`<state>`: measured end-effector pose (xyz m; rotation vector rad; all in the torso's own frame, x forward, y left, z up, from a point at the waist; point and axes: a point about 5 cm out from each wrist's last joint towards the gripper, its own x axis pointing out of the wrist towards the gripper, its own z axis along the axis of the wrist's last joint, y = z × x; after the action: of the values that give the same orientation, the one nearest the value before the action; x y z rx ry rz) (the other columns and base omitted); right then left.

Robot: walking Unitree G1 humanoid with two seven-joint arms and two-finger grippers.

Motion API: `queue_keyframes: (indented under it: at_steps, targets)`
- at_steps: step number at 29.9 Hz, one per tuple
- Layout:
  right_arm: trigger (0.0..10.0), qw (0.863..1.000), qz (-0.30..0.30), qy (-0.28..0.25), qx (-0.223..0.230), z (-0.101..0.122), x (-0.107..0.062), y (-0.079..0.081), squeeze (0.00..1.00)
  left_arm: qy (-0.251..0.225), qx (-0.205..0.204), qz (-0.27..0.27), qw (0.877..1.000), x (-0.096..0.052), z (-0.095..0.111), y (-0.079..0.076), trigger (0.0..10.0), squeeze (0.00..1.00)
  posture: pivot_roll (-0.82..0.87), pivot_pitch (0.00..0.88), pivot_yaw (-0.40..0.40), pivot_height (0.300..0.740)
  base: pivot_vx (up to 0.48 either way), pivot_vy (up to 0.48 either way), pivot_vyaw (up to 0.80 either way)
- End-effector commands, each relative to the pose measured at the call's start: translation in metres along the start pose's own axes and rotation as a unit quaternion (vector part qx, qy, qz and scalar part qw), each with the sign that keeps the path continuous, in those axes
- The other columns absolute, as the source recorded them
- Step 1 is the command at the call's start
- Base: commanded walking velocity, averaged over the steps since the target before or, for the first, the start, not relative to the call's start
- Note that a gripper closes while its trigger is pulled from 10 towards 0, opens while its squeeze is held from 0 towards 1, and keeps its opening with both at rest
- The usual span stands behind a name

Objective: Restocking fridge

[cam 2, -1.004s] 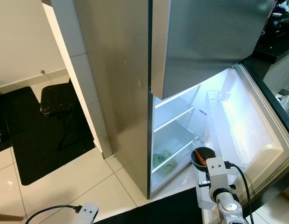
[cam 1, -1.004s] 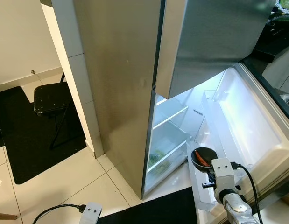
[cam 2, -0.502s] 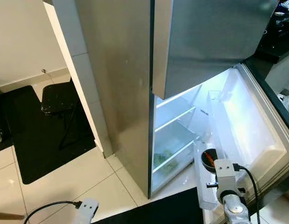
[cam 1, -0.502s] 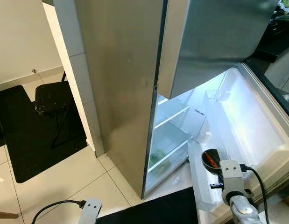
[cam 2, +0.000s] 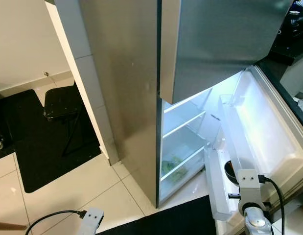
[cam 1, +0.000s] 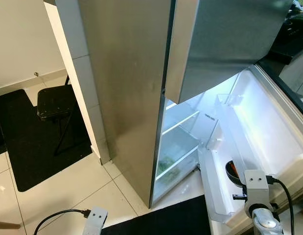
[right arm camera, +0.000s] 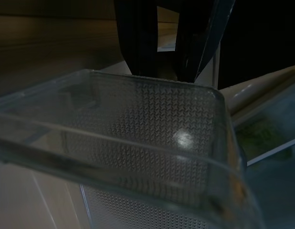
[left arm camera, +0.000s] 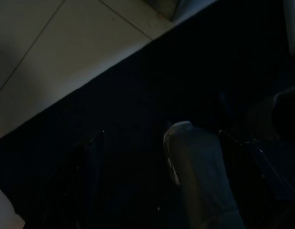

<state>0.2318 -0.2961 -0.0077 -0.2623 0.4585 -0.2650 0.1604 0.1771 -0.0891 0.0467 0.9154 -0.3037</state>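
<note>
Right tool (right arm camera: 159,52) has carried black bowl (cam 1: 232,172) of red food rightward, from before open fridge (cam 1: 183,147) shelves to inside door bin (cam 1: 214,188). Fingers grip bowl. Placement looks near. Left tool (left arm camera: 137,181) moving over dark mat, grip unclear.

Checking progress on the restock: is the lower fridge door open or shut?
Open. The lower fridge door is swung wide, showing lit shelves and its door bin.

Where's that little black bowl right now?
The black bowl sits in the lower door shelf of the open fridge door, on the robot's right, just ahead of its right gripper.
</note>
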Motion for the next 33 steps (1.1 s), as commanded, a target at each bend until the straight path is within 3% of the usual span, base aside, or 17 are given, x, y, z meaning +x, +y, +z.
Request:
queue_keyframes:
  at_steps: [1,8,11,13,18,23,24,26,27,30,32,33]
  targets:
    - [10.0,0.999,0.022,-0.039,0.001,0.015,0.005,0.006,0.00,-0.035,-0.013,0.014,0.999,0.004,0.017,0.003,10.0,0.00,0.06,0.017,-0.013,0.740,0.000,0.000,0.00]
    - [10.0,0.997,0.056,-0.043,-0.002,0.016,0.004,0.019,0.00,-0.119,-0.034,0.034,0.992,0.005,0.055,0.016,10.0,0.00,0.06,0.015,-0.014,0.740,0.000,0.000,0.00]
    - [10.0,0.998,0.055,-0.043,-0.002,0.016,0.004,0.019,0.00,-0.128,-0.037,0.037,0.990,0.004,0.059,0.018,10.0,0.00,0.06,0.015,-0.014,0.740,0.000,0.000,0.00]
    - [10.0,0.997,0.064,-0.046,0.001,0.016,0.003,0.021,0.00,-0.175,-0.058,0.030,0.982,0.000,0.074,0.029,10.0,0.00,0.05,0.015,-0.018,0.740,0.000,0.000,0.00]
    - [10.0,0.996,0.072,-0.049,0.002,0.017,0.003,0.023,0.00,-0.199,-0.066,0.010,0.978,-0.003,0.081,0.033,10.0,0.00,0.05,0.015,-0.018,0.740,0.000,0.000,0.00]
    - [10.0,0.994,0.096,-0.059,-0.003,0.021,0.004,0.032,0.00,-0.286,-0.052,-0.152,0.944,-0.019,0.108,0.039,10.0,0.00,0.06,0.015,-0.020,0.740,0.000,0.000,0.00]
    - [10.0,0.994,0.096,-0.059,-0.003,0.021,0.004,0.032,0.00,-0.286,-0.052,-0.152,0.944,-0.019,0.108,0.039,10.0,0.00,0.06,0.015,-0.020,0.740,0.000,0.000,0.00]
    - [10.0,0.993,0.102,-0.063,-0.001,0.024,0.005,0.036,0.00,-0.304,-0.029,-0.221,0.926,-0.028,0.119,0.042,10.0,0.00,0.06,0.017,-0.017,0.740,0.000,0.000,0.00]
    - [10.0,0.993,0.102,-0.063,-0.001,0.024,0.005,0.036,0.00,-0.304,-0.029,-0.221,0.926,-0.028,0.119,0.042,10.0,0.00,0.06,0.017,-0.017,0.740,0.000,0.000,0.00]
    - [10.0,0.990,0.122,-0.075,0.008,0.029,0.005,0.047,0.00,-0.307,0.020,-0.295,0.905,-0.037,0.129,0.043,10.0,0.00,0.06,0.020,-0.012,0.740,0.000,0.000,0.00]
    - [10.0,0.990,0.122,-0.075,0.008,0.029,0.005,0.047,0.00,-0.307,0.020,-0.295,0.905,-0.037,0.129,0.043,10.0,0.00,0.06,0.020,-0.012,0.740,0.000,0.000,0.00]
    - [10.0,0.986,0.139,-0.087,0.013,0.035,0.006,0.057,0.00,-0.305,0.044,-0.328,0.893,-0.041,0.133,0.041,10.0,0.00,0.06,0.019,-0.010,0.740,0.000,0.000,0.00]
